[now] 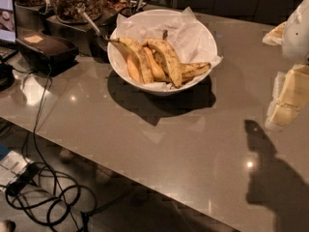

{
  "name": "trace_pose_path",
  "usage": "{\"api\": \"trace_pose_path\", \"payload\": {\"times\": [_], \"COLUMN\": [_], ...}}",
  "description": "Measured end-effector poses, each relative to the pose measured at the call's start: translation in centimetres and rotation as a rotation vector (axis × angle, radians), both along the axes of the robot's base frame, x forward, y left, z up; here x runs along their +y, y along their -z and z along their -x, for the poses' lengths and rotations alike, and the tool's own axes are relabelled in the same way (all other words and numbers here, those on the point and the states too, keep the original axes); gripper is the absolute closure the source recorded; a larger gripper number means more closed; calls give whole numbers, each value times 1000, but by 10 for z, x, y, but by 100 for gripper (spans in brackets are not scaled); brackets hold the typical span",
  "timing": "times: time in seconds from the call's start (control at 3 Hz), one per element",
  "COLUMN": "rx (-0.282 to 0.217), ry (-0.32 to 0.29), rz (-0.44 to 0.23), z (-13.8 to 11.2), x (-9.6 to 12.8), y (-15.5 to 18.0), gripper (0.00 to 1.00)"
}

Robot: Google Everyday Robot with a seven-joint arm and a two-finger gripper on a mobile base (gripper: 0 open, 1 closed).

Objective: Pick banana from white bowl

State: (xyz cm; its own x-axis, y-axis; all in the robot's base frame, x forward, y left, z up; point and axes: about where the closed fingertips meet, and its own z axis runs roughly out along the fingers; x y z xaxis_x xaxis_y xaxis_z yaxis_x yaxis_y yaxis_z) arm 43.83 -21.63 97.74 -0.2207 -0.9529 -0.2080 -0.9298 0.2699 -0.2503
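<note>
Over on the grey counter (159,144), the white bowl (117,70) sits toward the back and near the centre, throwing a dark shadow forward. It is lined with crinkled white paper (193,36), and several bananas are heaped across its lower half. The banana (139,57) lies on the left of that heap, curved and mostly yellow, its thin dark stem pointing up toward the bowl's left rim, with a second banana (170,61) arching just beside it and a darker, blotchier one (195,69) poking out to the right.

And the gripper (288,99)? It hangs at the far right edge, pale and blocky, above the counter and well apart from the bowl (only part of it is in view, so whether it is open or closed I cannot tell). Nothing can be seen in its grasp. Its shadow (263,170) falls on the counter below it.

Behind the bowl to the left stands a glass jar of nuts (77,1), with a black device (46,48) near it, and a tangle of black cables (46,199) lies on the floor.
</note>
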Motion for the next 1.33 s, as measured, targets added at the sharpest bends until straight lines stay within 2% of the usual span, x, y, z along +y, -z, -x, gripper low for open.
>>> {"api": "trace_pose_path", "payload": {"times": [0.33,0.67,1.0,1.33], "rx": [0,-26,-7,41], "ry": [0,45,110,123], "rz": [0,-12,-16,-14], "z": [0,-4,-22,-40], "x": [0,3,17,37], "y": [0,-5,-4,6], "gripper": [0,0,0,0]}}
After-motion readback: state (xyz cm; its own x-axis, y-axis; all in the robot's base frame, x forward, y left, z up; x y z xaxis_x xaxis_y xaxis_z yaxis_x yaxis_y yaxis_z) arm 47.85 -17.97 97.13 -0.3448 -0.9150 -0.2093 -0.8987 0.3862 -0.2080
